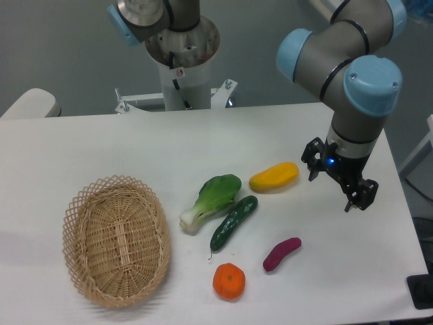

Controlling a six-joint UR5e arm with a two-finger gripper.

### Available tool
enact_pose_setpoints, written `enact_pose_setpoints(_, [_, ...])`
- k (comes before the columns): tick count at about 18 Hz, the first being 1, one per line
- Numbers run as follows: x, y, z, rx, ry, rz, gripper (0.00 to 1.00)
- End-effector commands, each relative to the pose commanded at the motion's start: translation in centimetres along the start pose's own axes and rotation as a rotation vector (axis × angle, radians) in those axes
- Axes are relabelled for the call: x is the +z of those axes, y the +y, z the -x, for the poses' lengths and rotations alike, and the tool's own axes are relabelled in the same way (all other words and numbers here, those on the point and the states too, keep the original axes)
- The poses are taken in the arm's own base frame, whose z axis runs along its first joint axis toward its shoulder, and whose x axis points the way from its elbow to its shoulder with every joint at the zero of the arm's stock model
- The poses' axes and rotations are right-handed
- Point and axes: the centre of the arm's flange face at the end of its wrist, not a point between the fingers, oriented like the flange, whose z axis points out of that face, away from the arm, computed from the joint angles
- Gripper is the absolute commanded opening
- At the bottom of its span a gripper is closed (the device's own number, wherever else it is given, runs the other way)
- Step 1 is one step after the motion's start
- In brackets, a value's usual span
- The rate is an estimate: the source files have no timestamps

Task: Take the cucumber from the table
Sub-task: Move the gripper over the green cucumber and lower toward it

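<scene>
near the table's [81,142] middle, stiff, light-looking cucumber [233,222] suits a mid-length grasp; gripper [339,181] hangs released, holding nothing.

1. A woven wicker basket [116,242], oval and pale tan, sits at the left.
2. A light green bok choy [212,202] with a white stalk lies near the middle, its stalk end pointing toward the basket.
3. A yellow vegetable [274,177] (smooth, oblong) lies to the right of the bok choy's leaves.
4. A small purple sweet potato [281,254] lies tilted toward the front right.
5. An orange fruit [229,282], round, rests at the front, left of the sweet potato.
</scene>
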Motion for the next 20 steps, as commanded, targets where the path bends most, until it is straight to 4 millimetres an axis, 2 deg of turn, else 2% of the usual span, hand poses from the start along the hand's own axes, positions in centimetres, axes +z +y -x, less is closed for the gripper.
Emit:
enact_pose_setpoints(4, [0.4, -0.2, -0.2, -0.007, 0.008, -0.003, 1.00])
enact_pose_setpoints(9, [2.6, -0.4, -1.7, -0.050, 0.042, -0.007, 1.00])
enact_pose_setpoints(12, [4.1, -1.1, -2.3, -0.156, 0.060, -0.004, 1.00])
enact_pose_setpoints(16, [5.6, -3.4, -3.3, -0.256, 0.059, -0.011, 1.00])
enact_pose_setpoints(20, [9.5, -7.1, -5.8, -0.377, 0.056, -0.013, 1.00])
